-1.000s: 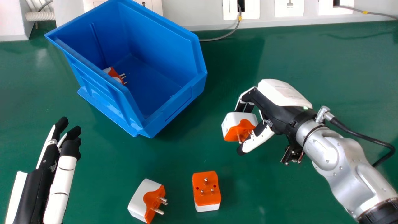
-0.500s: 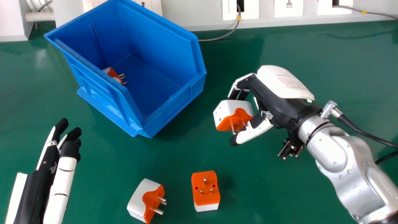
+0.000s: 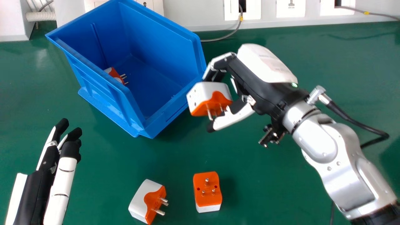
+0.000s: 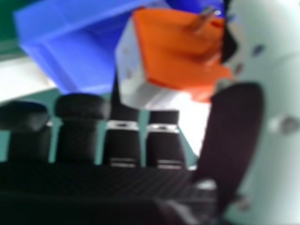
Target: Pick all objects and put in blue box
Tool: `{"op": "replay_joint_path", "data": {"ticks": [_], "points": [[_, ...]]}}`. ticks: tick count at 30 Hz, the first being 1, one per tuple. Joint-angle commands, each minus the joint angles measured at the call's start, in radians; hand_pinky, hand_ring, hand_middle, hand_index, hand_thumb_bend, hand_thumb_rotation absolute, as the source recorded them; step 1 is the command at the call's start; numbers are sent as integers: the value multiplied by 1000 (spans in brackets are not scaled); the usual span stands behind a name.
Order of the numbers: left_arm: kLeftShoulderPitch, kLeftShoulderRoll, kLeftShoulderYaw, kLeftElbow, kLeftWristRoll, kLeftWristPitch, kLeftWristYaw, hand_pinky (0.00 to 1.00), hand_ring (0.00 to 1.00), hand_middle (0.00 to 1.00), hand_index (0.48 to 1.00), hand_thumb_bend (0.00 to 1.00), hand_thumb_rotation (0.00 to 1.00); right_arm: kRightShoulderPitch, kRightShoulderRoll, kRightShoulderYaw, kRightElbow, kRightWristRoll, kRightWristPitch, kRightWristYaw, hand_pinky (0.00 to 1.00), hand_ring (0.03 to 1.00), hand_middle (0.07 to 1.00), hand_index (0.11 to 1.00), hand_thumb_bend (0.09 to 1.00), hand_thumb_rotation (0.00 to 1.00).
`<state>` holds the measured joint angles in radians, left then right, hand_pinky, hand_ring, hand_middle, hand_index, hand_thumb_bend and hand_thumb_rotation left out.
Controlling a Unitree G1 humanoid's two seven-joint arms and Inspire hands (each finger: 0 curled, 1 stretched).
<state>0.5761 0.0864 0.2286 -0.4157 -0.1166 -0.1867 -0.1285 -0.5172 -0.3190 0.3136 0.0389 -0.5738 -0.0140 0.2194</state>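
- Right hand (image 3: 256,86): found clamped on a white-and-orange plug adapter (image 3: 207,100), fingers bent over the far side and thumb on the near side; the grip took the body and left the metal prongs jutting out, presumably for a hold on broad faces.
- Position of held adapter: it overlapped the right-hand rim of the blue box (image 3: 168,111) in the head view; contact with the rim could not be determined; the placement suggested delivery over that side, with a risk of prongs catching the edge.
- Left hand (image 3: 47,175): at the lower left of the head view, fingers straight and close together, holding nothing; judged not needed for so small a load.
- Blue box: open top facing the work, which suited dropping items in; one boxed adapter (image 3: 115,75) lay inside by the left wall.
- Adapter condition: white body, glossy orange prong face with a curved border, small holes in the white end.
- Outstanding on the green table (image 3: 265,181): a tilted adapter (image 3: 148,201), prongs pointing right; an upright adapter (image 3: 207,189), prongs up.
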Motion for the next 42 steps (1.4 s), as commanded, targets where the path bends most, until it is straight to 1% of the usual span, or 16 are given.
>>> {"op": "replay_joint_path", "data": {"ticks": [1, 4, 6, 10, 15, 18, 22, 27, 30, 32, 35, 38, 40, 42], "points": [[1, -5, -4, -27, 6, -10, 7, 920, 922, 917, 947, 691, 919, -68, 26, 7, -4, 9, -25, -7, 20, 60, 461, 475, 516, 0], [0, -7, -9, -32, 10, -7, 12, 920, 922, 917, 945, 690, 918, -107, 51, 18, 30, 8, -37, -12, 24, 64, 463, 474, 516, 0], [-2, -8, -11, -30, 13, -7, 15, 920, 922, 916, 944, 689, 918, -145, 70, 27, 73, 6, -52, -20, 25, 66, 463, 474, 516, 0], [-4, -10, -16, -24, 13, -11, 17, 920, 922, 916, 943, 679, 919, -229, 104, 40, 188, 2, -82, -40, 27, 69, 462, 474, 517, 0], [-6, -9, -21, -24, 16, -11, 20, 921, 920, 915, 942, 675, 919, -349, 141, 54, 373, -7, -127, -76, 30, 75, 459, 474, 516, 0], [-8, -6, -23, -20, 15, -15, 18, 921, 920, 915, 941, 674, 919, -431, 171, 63, 486, -10, -133, -90, 30, 75, 459, 474, 516, 0], [-12, -2, -24, -23, 15, -12, 15, 922, 919, 914, 940, 674, 919, -523, 210, 75, 615, -23, -132, -118, 29, 75, 463, 473, 516, 0], [-5, 1, -30, -30, 24, -15, 14, 922, 919, 914, 940, 678, 918, -623, 253, 104, 775, -51, -129, -178, 28, 74, 465, 473, 516, 0], [-2, 3, -31, -33, 30, -15, 14, 922, 919, 914, 940, 686, 918, -673, 273, 117, 858, -66, -126, -205, 26, 74, 464, 473, 516, 0], [-1, 8, -31, -30, 34, -19, 12, 922, 918, 914, 940, 692, 917, -719, 291, 128, 925, -77, -118, -225, 26, 75, 463, 473, 516, 0], [-2, 10, -32, -21, 41, -27, 9, 922, 918, 914, 939, 697, 917, -774, 321, 130, 1001, -71, -111, -252, 32, 80, 461, 474, 515, 0], [-6, 11, -31, -7, 40, -36, 4, 923, 918, 914, 939, 701, 917, -810, 345, 132, 1055, -67, -101, -274, 35, 83, 462, 473, 515, 0], [-8, 10, -29, -2, 38, -38, 0, 927, 919, 915, 940, 705, 916, -823, 354, 138, 1078, -71, -97, -286, 34, 82, 463, 473, 515, 0], [-8, 11, -26, -3, 35, -38, -5, 931, 920, 916, 940, 708, 916, -845, 369, 158, 1110, -91, -72, -301, 33, 82, 461, 474, 515, 0]]}}
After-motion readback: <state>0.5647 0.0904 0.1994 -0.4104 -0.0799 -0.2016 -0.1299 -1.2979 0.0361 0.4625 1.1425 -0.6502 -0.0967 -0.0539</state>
